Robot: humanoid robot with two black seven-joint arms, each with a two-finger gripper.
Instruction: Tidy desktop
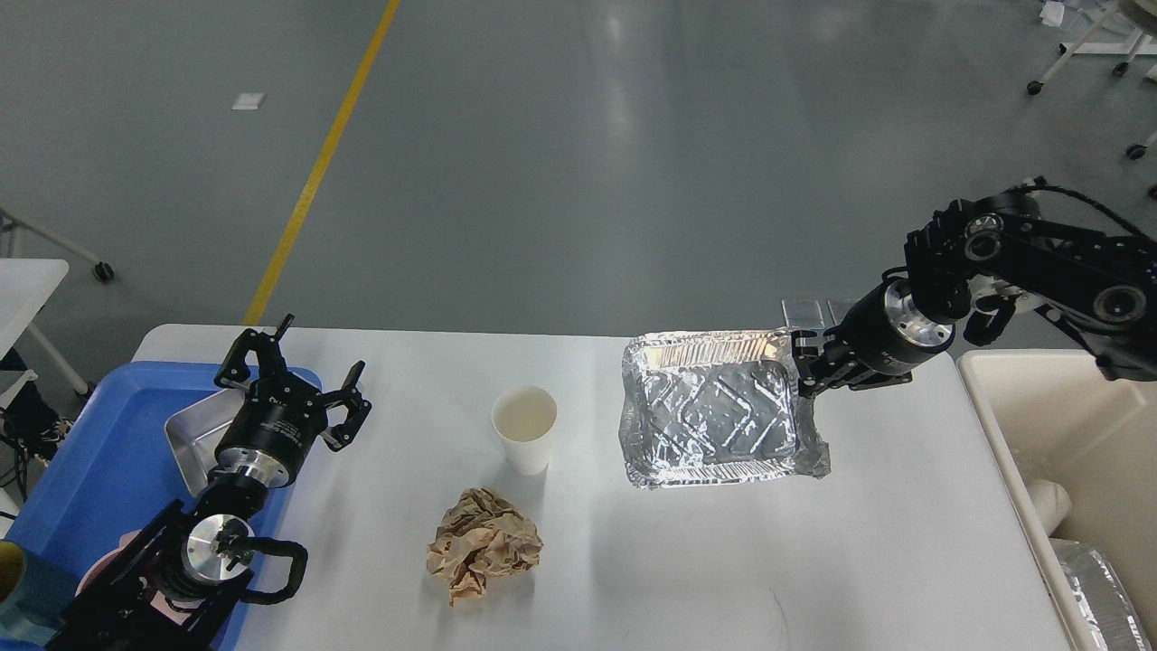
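The white desktop (669, 561) fills the lower view. My right gripper (803, 366) is shut on the right rim of a crumpled foil tray (714, 411) and holds it over the desktop's middle right, near the far edge. A white paper cup (523, 427) stands upright at the middle. A crumpled brown paper ball (482, 542) lies in front of the cup. My left gripper (294, 384) is open and empty at the left, over the edge of a blue tray (99, 452).
A steel pan (194, 434) sits in the blue tray, with a pink item (113, 556) nearer me. A beige bin (1076, 425) stands beyond the right edge, holding foil (1098, 588) and a white object (1048, 497).
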